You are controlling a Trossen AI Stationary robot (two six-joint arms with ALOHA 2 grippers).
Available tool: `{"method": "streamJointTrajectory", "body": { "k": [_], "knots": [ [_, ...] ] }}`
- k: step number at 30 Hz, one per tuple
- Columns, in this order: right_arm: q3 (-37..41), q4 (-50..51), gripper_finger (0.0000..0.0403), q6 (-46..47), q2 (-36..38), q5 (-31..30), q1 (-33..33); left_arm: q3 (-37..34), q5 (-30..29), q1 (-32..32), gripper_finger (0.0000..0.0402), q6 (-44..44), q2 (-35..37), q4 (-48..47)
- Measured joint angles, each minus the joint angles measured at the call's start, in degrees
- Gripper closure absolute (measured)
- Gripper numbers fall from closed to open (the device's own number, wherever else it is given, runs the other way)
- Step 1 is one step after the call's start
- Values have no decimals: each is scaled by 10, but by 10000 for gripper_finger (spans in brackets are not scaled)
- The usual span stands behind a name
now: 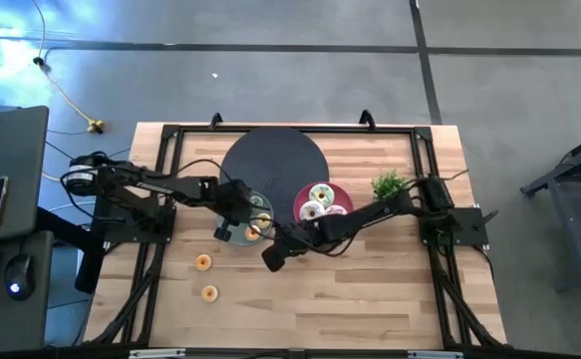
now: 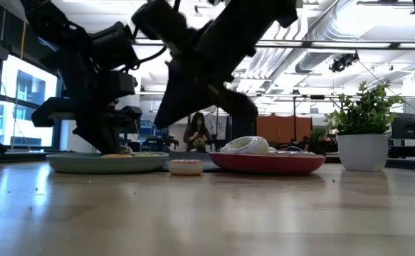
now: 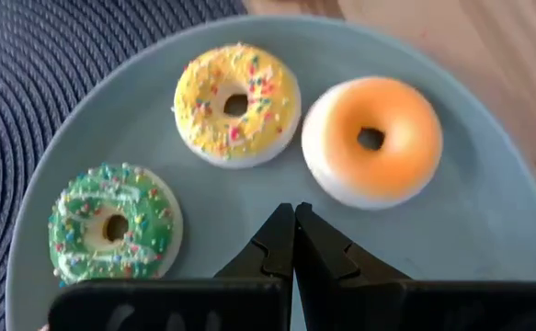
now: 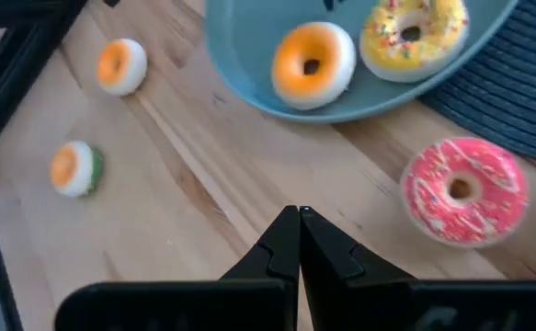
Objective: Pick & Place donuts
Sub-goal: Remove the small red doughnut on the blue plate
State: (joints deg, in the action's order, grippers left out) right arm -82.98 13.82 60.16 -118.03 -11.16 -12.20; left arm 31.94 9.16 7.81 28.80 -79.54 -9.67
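Observation:
My left gripper (image 3: 293, 219) is shut and stands low over the grey-green plate (image 3: 249, 211), between a green-iced donut (image 3: 113, 223), a yellow sprinkled donut (image 3: 236, 103) and an orange donut (image 3: 371, 140) that lie flat on it. My right gripper (image 4: 300, 219) is shut and hangs over bare wood near that plate (image 1: 238, 237). A pink-iced donut (image 4: 461, 190) lies on the table beside the mat. Two tiny orange donuts (image 4: 120, 65) (image 4: 74, 168) lie on the wood toward the near left. Pale-iced donuts (image 1: 320, 195) sit on the pink plate (image 1: 302, 194).
A round dark woven mat (image 1: 270, 160) lies under the plates' far parts. A potted plant (image 1: 390, 184) stands to the right of the pink plate (image 2: 264, 163). A black frame runs along the table edges. Bare wood lies across the near half.

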Motion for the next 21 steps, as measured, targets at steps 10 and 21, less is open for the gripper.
{"method": "streamJointTrajectory", "body": {
  "k": [10, 21],
  "knots": [
    [3, -26, 403, 1, -32, 9, 29, 1, 11, -23, 402, -11, -33, 34],
    [2, -58, 403, 11, -73, 53, 33, 0, 21, -22, 402, -28, -37, 53]
  ]
}}
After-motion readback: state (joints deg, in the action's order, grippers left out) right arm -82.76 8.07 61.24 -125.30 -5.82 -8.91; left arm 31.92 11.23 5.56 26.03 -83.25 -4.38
